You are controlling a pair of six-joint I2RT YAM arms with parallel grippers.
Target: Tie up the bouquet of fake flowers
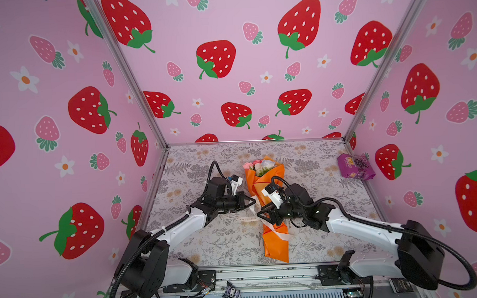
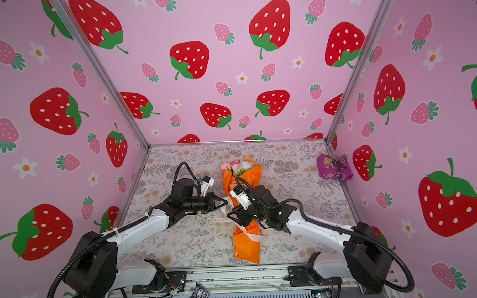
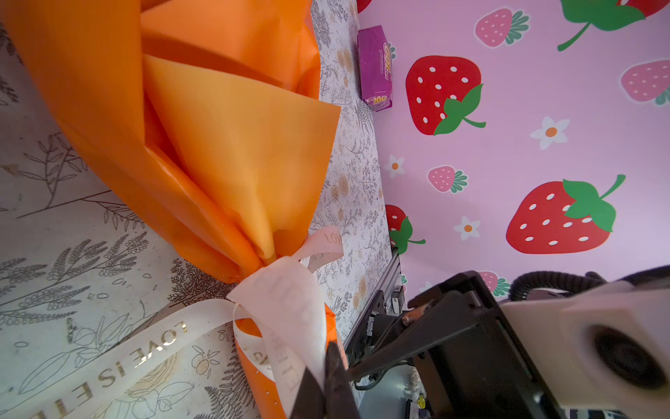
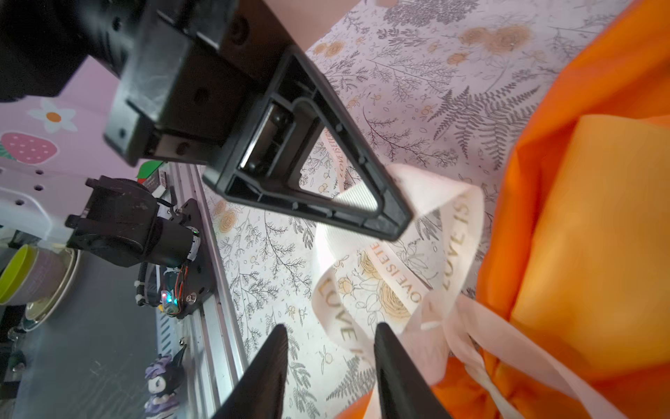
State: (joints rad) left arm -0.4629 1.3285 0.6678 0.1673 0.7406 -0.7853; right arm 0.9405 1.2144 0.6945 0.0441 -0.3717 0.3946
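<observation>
The bouquet of fake flowers (image 1: pixel 256 184) (image 2: pixel 247 247) lies lengthwise in mid table, wrapped in orange paper (image 3: pixel 224 145) (image 4: pixel 587 225), its pink and white roses (image 1: pixel 259 164) at the far end. A cream lettered ribbon (image 3: pixel 286 290) (image 4: pixel 460 232) (image 1: pixel 279 233) is wound round the wrap's narrow waist. My left gripper (image 1: pixel 254 202) (image 2: pixel 225 203) (image 3: pixel 322 366) is at the bouquet's left side, shut on a ribbon strand. From the right, my right gripper (image 1: pixel 263 218) (image 2: pixel 233 219) (image 4: pixel 330 328) stands open over the waist. A ribbon loop lies between its jaws, close to one finger.
A purple snack packet (image 1: pixel 355 167) (image 2: pixel 333 168) (image 3: pixel 375 69) sits at the far right against the strawberry-print wall (image 1: pixel 435 121). A small figurine (image 1: pixel 231 290) (image 4: pixel 163 381) stands on the front rail. Loose ribbon trails on the floral table (image 1: pixel 202 238) left of the waist.
</observation>
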